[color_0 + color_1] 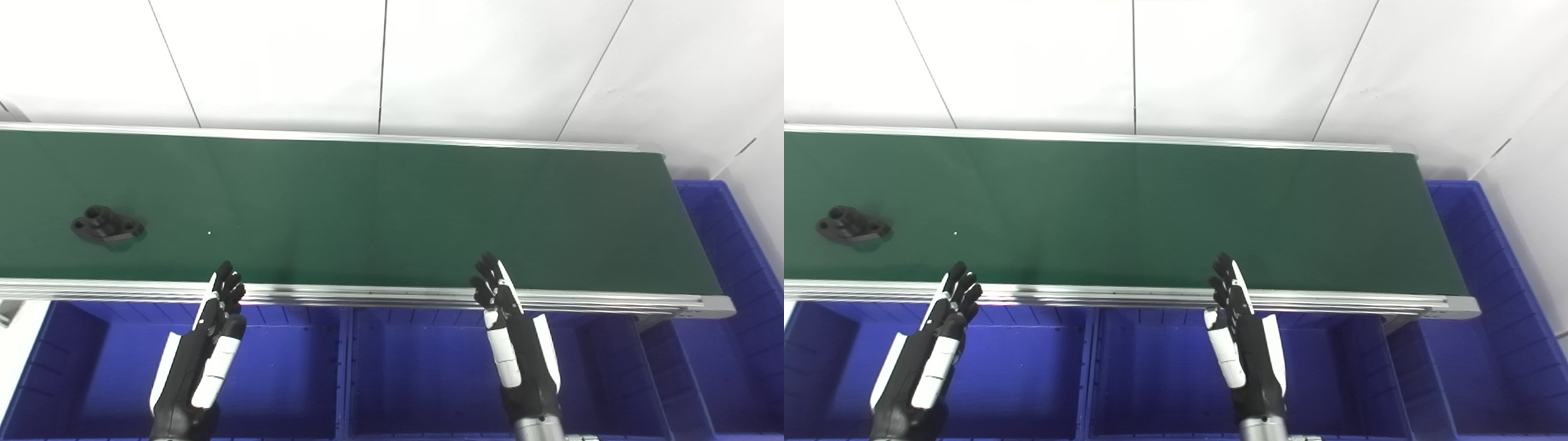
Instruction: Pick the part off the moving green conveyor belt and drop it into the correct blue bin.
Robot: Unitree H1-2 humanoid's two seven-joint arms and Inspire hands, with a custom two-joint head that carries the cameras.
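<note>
A black flat part with round holes (108, 226) lies on the green conveyor belt (380, 208) at the far left; it also shows in the right eye view (852, 225). My left hand (211, 331) is open and empty, held over the left blue bin (275, 373) with its fingertips at the belt's near rail, to the right of the part and nearer than it. My right hand (511, 331) is open and empty over the middle blue bin (422, 380), fingertips at the near rail.
A row of blue bins runs below the belt's near rail (392, 295), with another blue bin (729, 257) at the belt's right end. A white tiled wall (380, 61) stands behind the belt.
</note>
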